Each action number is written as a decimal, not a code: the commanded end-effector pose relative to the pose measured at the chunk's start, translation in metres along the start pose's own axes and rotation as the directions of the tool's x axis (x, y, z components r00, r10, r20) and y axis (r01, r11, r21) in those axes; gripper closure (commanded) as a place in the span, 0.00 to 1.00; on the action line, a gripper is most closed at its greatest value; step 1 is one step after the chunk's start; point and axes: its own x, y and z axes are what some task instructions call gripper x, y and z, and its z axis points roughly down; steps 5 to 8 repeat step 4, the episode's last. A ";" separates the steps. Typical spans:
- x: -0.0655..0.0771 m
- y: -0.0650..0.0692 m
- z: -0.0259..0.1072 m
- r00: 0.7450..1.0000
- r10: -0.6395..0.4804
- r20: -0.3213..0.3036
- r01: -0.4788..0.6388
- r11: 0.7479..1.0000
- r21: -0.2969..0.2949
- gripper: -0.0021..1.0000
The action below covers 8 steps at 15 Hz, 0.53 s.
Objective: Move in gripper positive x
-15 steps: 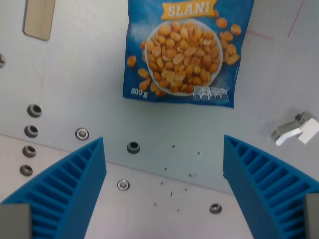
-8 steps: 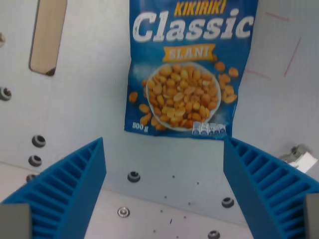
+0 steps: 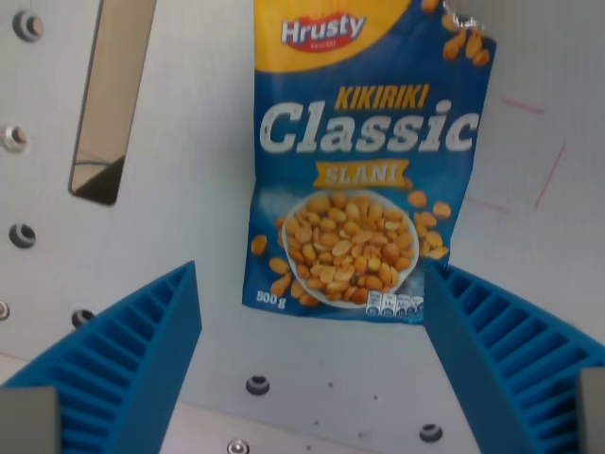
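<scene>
tabletop [image 3: 180,236] pale grey (bolt holes, one long slot), peanut bag [image 3: 364,180] lying flat, hand [image 3: 312,364] spread wide

Pale grey table [image 3: 170,246] — bolt holes [image 3: 257,385], a long slot [image 3: 112,104].

This looks like a robotics lab or test bench rather than a home or a shop. The work surface is a pale grey metal plate [image 3: 170,236] with bolts [image 3: 13,138] and screw holes [image 3: 257,384] set in rows along its left side and near edge, as on a mounting board for equipment. A long slot [image 3: 112,104] is cut through the plate at far left. Thin red marker lines [image 3: 544,180] are drawn on the plate at right (the sort of marks used to lay out positions). The only household item is a packet of peanuts [image 3: 364,161] lying flat, like a test object.
</scene>
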 end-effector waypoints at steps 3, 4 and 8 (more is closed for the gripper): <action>0.028 -0.002 -0.001 0.999 0.018 0.031 -0.017 1.000 -0.006 0.00; 0.033 -0.001 -0.001 0.999 0.018 0.031 -0.017 1.000 -0.006 0.00; 0.033 -0.001 -0.001 0.999 0.018 0.031 -0.017 1.000 -0.006 0.00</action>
